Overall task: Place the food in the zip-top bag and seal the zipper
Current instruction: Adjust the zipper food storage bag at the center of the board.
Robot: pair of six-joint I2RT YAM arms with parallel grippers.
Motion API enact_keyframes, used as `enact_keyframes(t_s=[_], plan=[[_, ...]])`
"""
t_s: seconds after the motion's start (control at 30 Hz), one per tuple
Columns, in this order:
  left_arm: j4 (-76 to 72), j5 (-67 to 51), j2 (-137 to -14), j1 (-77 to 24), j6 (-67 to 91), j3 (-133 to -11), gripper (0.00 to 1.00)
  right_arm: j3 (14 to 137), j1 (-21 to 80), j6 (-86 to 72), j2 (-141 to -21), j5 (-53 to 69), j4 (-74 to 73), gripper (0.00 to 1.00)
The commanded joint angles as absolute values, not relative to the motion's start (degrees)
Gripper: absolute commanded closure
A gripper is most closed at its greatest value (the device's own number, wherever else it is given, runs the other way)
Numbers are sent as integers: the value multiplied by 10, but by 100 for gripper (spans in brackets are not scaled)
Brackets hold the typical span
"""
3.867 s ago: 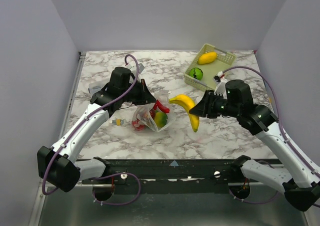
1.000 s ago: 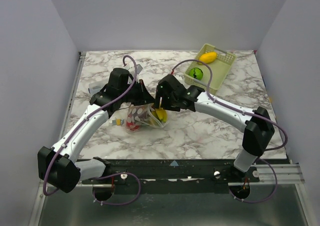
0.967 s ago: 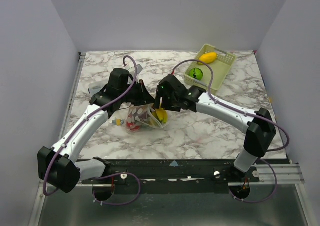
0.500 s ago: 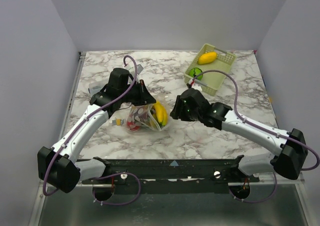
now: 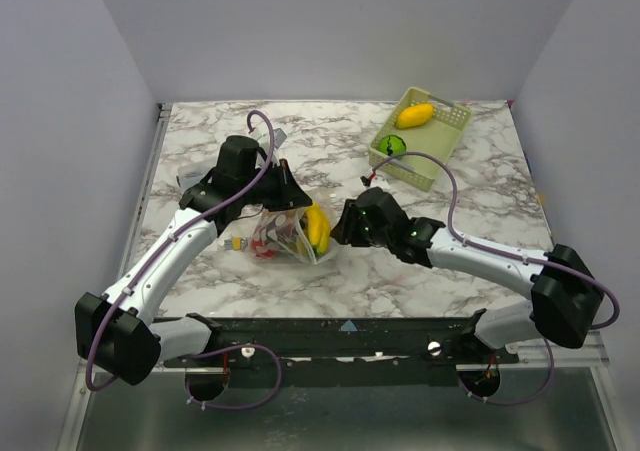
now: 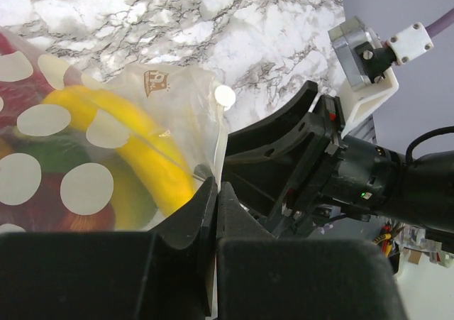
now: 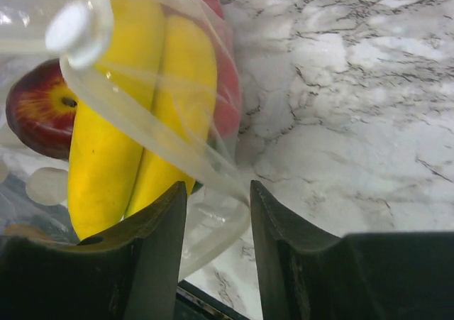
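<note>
Small brown logo (image 6: 156, 83) on the zip-top bag (image 6: 186, 111) is illegible.

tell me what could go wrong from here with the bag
1. The right gripper has open jaws around only a thin fold of the zip-top bag; closing may miss it or catch one layer.
2. The left gripper pinches just the bag's edge, so a tug could pull it free.
3. The banana lies close to the mouth and may block sealing.
</note>
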State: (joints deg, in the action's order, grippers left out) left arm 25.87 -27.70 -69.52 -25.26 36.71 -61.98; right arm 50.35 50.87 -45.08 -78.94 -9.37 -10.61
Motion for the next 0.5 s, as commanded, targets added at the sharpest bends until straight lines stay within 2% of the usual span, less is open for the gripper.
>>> enact_keyframes(t_s=[0.0, 0.07, 0.17, 0.23, 0.47], plan=[[251, -288, -679, -254, 364, -630, 100, 490, 507, -441, -820, -78, -19, 59], [251, -286, -677, -254, 362, -631, 100, 490, 507, -432, -829, -81, -13, 66], [256, -279, -678, -254, 358, -633, 100, 515, 507, -418, -827, -71, -41, 89], [264, -275, -682, -254, 353, -638, 100, 544, 508, -426, -814, -56, -81, 99], [330, -318, -689, -254, 343, -701, 100, 680, 512, -514, -765, 62, -258, 100]])
